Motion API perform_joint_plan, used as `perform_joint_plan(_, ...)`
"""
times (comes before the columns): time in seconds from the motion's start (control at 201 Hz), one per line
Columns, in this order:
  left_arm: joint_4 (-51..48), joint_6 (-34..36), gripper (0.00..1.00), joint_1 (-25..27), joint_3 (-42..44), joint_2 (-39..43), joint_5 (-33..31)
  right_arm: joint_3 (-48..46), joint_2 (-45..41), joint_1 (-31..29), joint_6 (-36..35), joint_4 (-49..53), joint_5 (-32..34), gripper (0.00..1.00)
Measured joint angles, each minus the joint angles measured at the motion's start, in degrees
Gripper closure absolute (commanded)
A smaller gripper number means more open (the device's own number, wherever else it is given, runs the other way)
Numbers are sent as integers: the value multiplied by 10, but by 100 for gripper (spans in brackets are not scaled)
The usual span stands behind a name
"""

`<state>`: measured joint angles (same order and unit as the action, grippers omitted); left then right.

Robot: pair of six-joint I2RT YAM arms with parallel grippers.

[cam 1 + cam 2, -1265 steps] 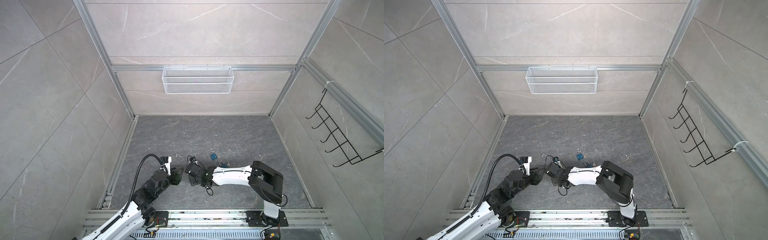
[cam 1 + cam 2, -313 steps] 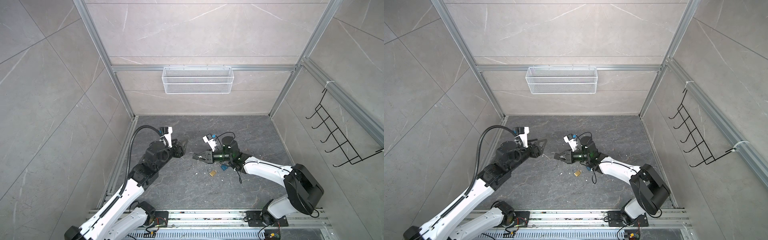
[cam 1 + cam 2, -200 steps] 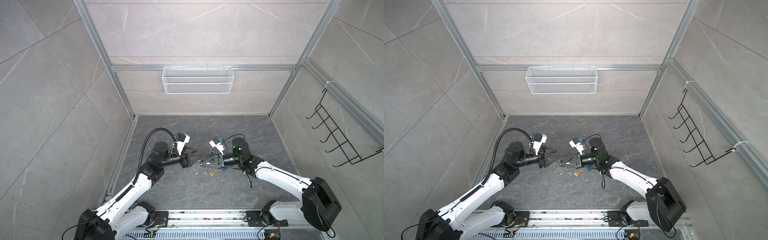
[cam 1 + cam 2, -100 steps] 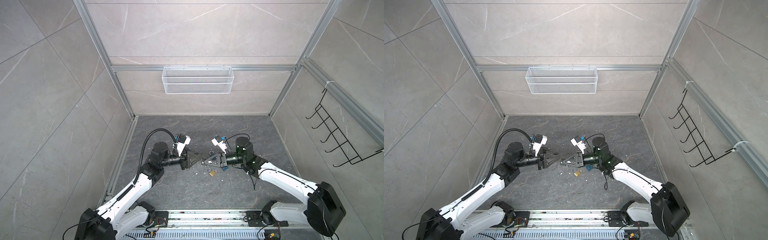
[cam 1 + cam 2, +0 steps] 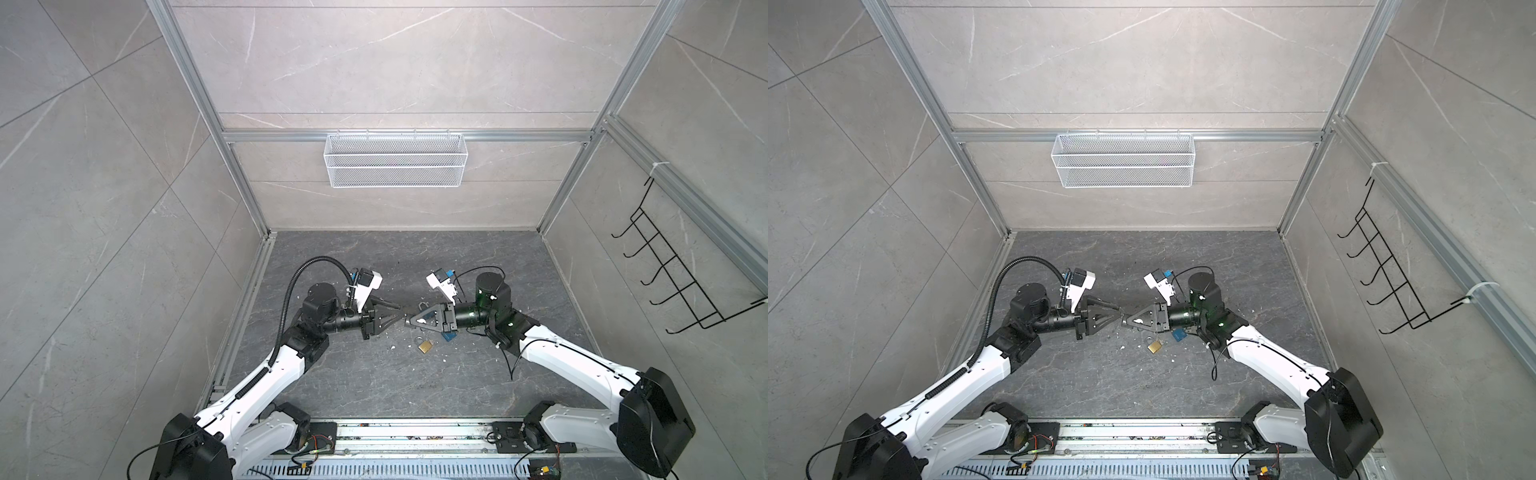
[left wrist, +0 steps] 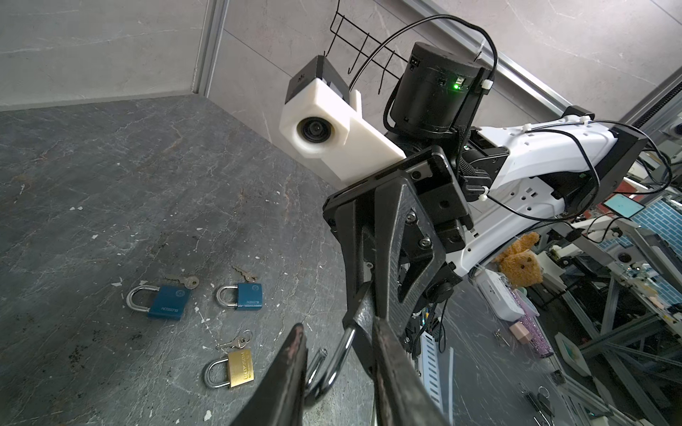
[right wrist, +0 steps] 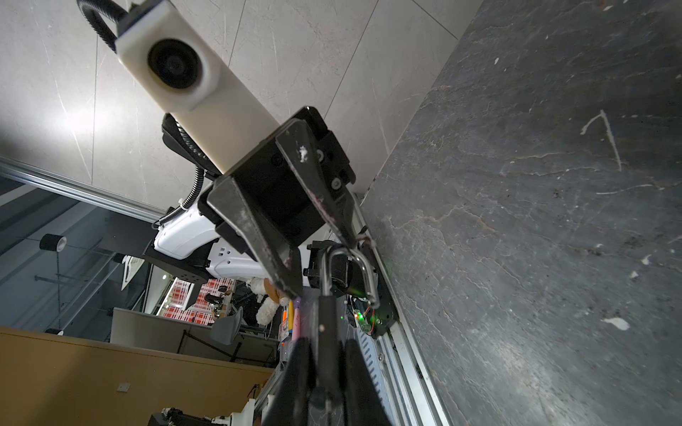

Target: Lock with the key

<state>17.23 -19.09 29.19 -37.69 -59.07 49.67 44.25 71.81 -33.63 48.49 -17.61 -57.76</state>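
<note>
Right gripper nearer half-hidden padlock

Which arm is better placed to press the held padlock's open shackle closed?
Left, probably: the left tool straddles the open shackle with its jaws apart, while the right tool is shut on the padlock, holding it up.

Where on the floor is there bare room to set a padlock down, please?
The bare floor toward the back wall, below the wire basket, is free, and so is the strip between the brass padlock and the front rail. The middle is crowded: the left gripper and right gripper meet there near a blue padlock.
</note>
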Motion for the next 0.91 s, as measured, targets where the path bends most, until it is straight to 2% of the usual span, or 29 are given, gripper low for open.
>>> perform_joint_plan(0.274, 0, -1, 70, -3, 0, 0, 0, 0, 0, 7, 0, -7, -2, 100)
perform_joint_plan(0.612, 11, -11, 78, -4, 8, -2, 0, 0, -8, 14, 0, -7, -2, 100)
perform_joint_plan(0.906, 26, -30, 99, -6, 9, -8, 15, 2, -8, 19, -21, -1, -3, 100)
